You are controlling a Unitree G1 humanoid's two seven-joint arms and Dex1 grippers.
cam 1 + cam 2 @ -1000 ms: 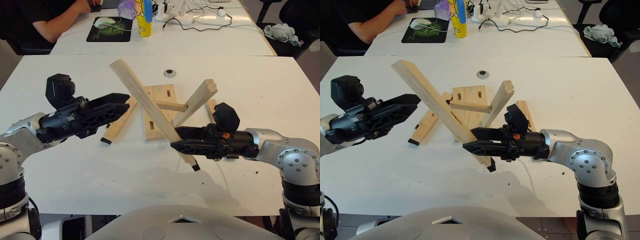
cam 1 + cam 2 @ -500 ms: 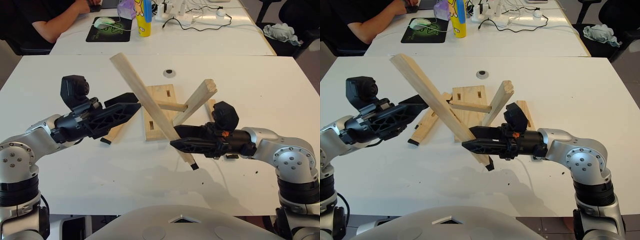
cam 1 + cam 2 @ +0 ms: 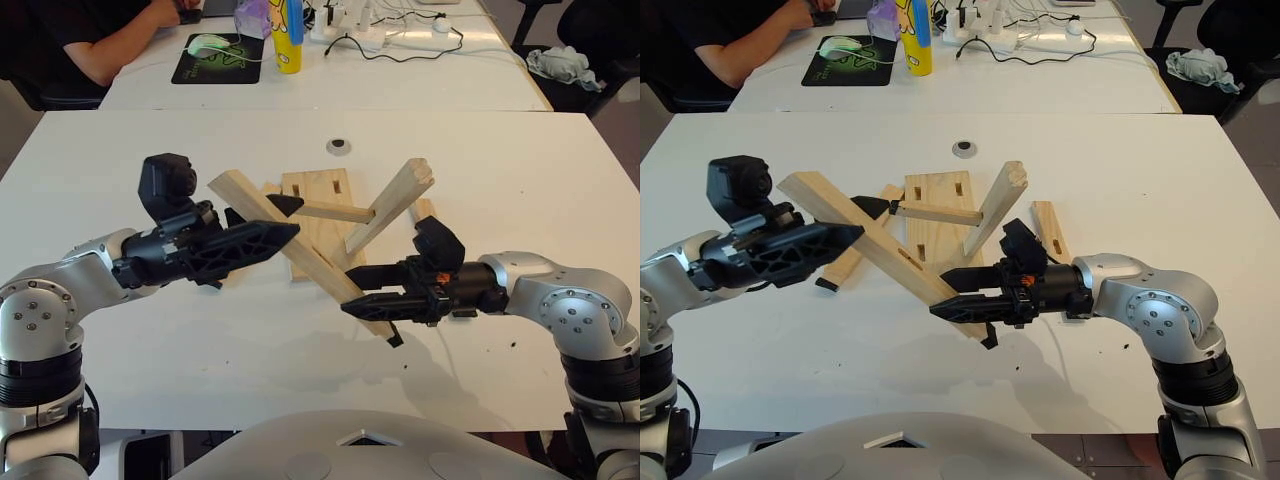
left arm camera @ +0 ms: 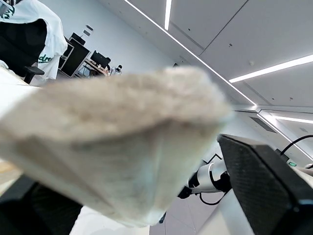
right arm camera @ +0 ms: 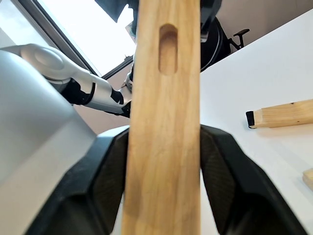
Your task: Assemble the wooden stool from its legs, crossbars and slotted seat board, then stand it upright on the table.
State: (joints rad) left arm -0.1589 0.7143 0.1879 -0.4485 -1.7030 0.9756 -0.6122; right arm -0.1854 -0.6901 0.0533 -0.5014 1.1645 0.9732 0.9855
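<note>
A long wooden leg [image 3: 318, 270] with a slot hangs slanted above the table. My right gripper [image 3: 365, 295] is shut on its lower part, near the black foot cap; in the right wrist view the leg [image 5: 164, 122] sits between both fingers [image 5: 220, 166]. My left gripper [image 3: 288, 217] is open, one finger on each side of the leg's upper end [image 4: 112, 147]. Behind them the slotted seat board [image 3: 325, 185] lies flat. A second leg [image 3: 395, 200] leans over the board, with a crossbar [image 3: 338, 211] joined to it.
Another leg [image 3: 845, 265] lies on the table under my left arm, and a short wooden piece [image 3: 1048, 228] lies right of the board. A small dark disc [image 3: 340, 146] sits farther back. The table behind holds a yellow bottle [image 3: 289, 40], a mouse pad and cables.
The held leg has tilted lower, its upper end dropping toward the table. My left gripper has moved right and now straddles that end. The right gripper keeps its hold.
</note>
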